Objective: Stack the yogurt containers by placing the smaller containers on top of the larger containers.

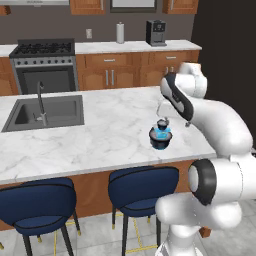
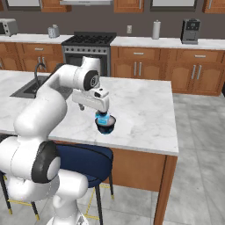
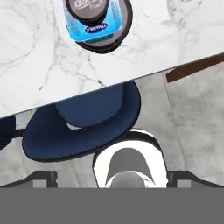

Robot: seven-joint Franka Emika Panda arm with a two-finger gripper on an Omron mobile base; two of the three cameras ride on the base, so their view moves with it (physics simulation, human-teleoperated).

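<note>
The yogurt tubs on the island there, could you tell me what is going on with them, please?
The three tubs stand stacked on the marble island near its front edge: the wide dark tub at the bottom, the light-blue cup on it, the tiny dark cup on top. The white arm's gripper hangs open close above the stack and holds nothing. Blue stools stand below the island.

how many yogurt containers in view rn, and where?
3, all in one stack near the island counter's front edge: wide dark tub at the bottom, light-blue cup on it, tiny dark cup on top. None seen elsewhere.
</note>
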